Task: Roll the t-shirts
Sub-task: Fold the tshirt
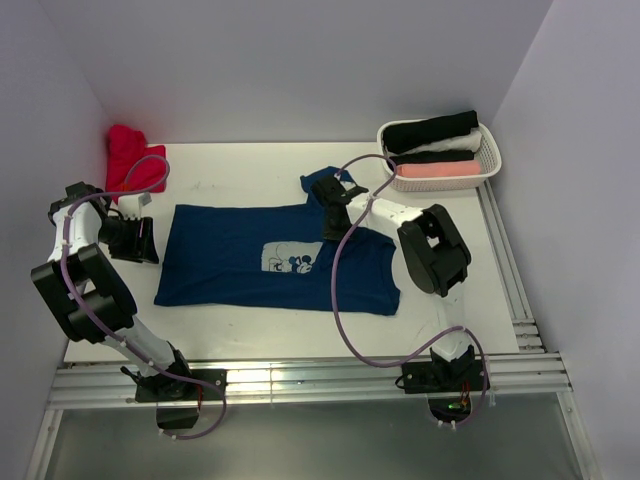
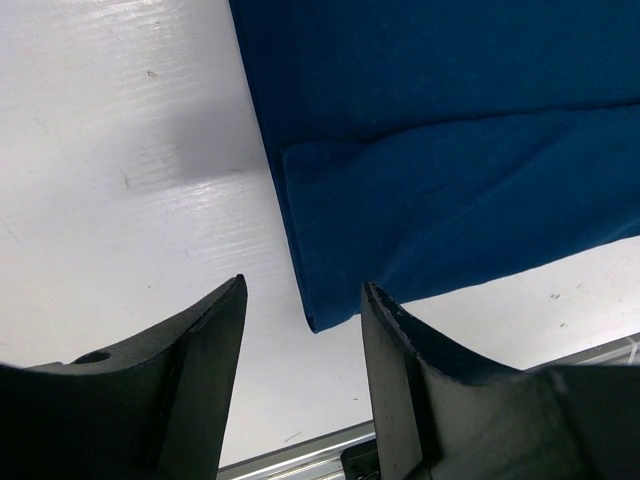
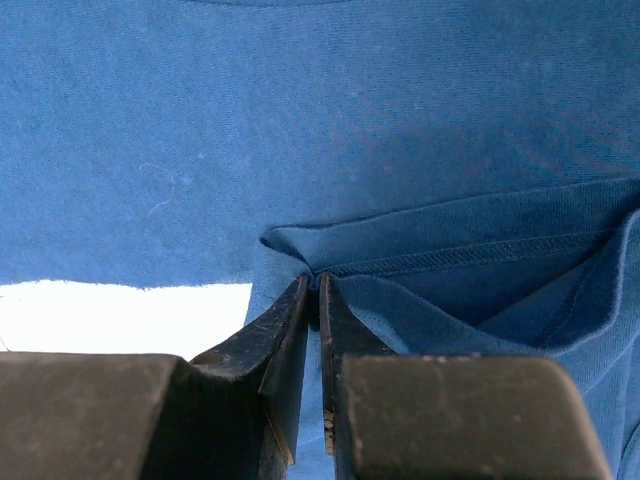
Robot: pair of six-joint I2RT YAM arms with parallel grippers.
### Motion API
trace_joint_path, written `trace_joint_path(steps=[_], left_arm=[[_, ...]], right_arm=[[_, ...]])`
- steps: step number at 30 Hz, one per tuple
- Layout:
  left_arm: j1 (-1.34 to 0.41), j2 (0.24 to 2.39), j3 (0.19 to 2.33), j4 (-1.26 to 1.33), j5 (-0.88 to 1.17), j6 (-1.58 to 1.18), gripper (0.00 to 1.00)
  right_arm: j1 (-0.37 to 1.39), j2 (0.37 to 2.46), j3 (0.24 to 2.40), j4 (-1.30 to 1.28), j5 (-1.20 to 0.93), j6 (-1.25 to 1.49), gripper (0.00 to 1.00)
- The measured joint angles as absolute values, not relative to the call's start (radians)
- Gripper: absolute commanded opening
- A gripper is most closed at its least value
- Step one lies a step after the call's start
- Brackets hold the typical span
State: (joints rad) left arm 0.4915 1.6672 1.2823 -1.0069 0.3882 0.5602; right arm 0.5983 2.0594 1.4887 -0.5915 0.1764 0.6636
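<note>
A navy blue t-shirt [image 1: 250, 255] with a pale cartoon chest print lies flat on the white table, its hem toward the left. My right gripper [image 1: 335, 200] is at its upper right sleeve. In the right wrist view that gripper [image 3: 313, 280] is shut on a raised fold of the sleeve cloth [image 3: 450, 250]. My left gripper [image 1: 150, 240] stands open at the shirt's left edge. In the left wrist view the folded corner of the t-shirt [image 2: 450, 150] reaches between its open fingers [image 2: 305, 290], and neither finger touches the cloth.
A crumpled red t-shirt [image 1: 130, 160] lies at the back left corner. A white basket [image 1: 490, 160] at the back right holds rolled black [image 1: 430, 130], white [image 1: 445, 145] and pink [image 1: 440, 170] shirts. Metal rails run along the near and right table edges.
</note>
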Motion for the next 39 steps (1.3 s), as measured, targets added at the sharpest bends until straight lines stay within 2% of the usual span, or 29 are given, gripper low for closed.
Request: trace_joint_path(steps=[14, 20, 28, 35, 39], left_arm=[[0.492, 1.667, 1.273, -1.003, 0.388, 0.56, 0.54], [0.492, 1.667, 1.268, -0.999, 0.388, 0.56, 0.54], [0.489, 1.668, 1.263, -0.998, 0.388, 0.555, 0.53], [0.485, 1.688, 1.263, -0.986, 0.388, 0.551, 0.54], [0.481, 1.699, 1.263, -0.979, 0.388, 0.535, 0.57]], right_arm=[[0.62, 2.057, 1.495, -0.587, 0.183, 0.654, 0.15], [0.621, 2.057, 1.495, -0.577, 0.184, 0.651, 0.19], [0.622, 2.057, 1.494, -0.523, 0.176, 0.639, 0.2], [0.622, 2.057, 1.491, -0.483, 0.16, 0.629, 0.31], [0.622, 2.057, 1.491, -0.469, 0.156, 0.621, 0.4]])
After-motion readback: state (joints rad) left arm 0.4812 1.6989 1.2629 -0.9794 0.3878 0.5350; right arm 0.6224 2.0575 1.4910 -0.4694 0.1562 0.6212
